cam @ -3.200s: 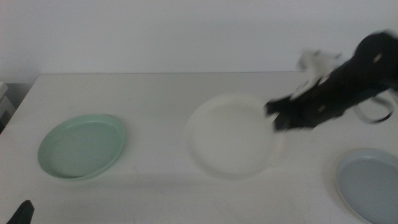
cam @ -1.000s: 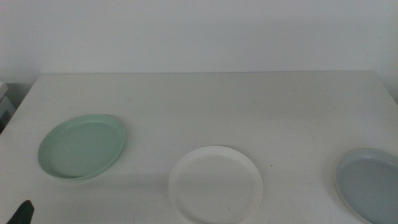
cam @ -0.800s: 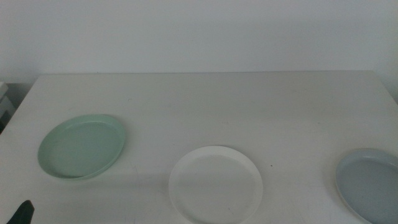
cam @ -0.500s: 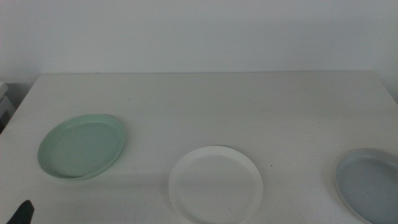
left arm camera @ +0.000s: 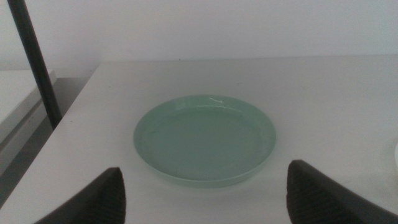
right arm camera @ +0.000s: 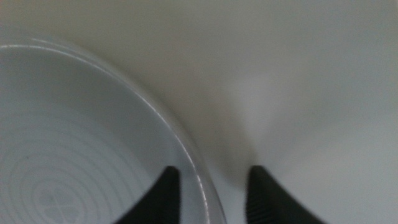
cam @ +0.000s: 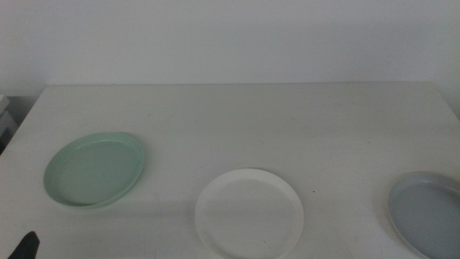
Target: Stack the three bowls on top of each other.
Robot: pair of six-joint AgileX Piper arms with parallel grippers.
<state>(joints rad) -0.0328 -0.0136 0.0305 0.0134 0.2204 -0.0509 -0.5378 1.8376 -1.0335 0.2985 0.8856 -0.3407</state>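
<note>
Three bowls apart on table (cam: 237,115), none stacked.
Mint bowl (cam: 95,168) left, cream bowl (cam: 249,213) centre front, grey bowl (cam: 425,214) right. Right gripper (right arm camera: 208,186) straddles grey rim, jaws apart, gripping nothing yet. Left gripper (left arm camera: 202,199) wide open, empty, facing mint.

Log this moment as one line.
bowls unstacked | right hand open astride grey-blue bowl rim | left hand open, facing mint bowl
</note>
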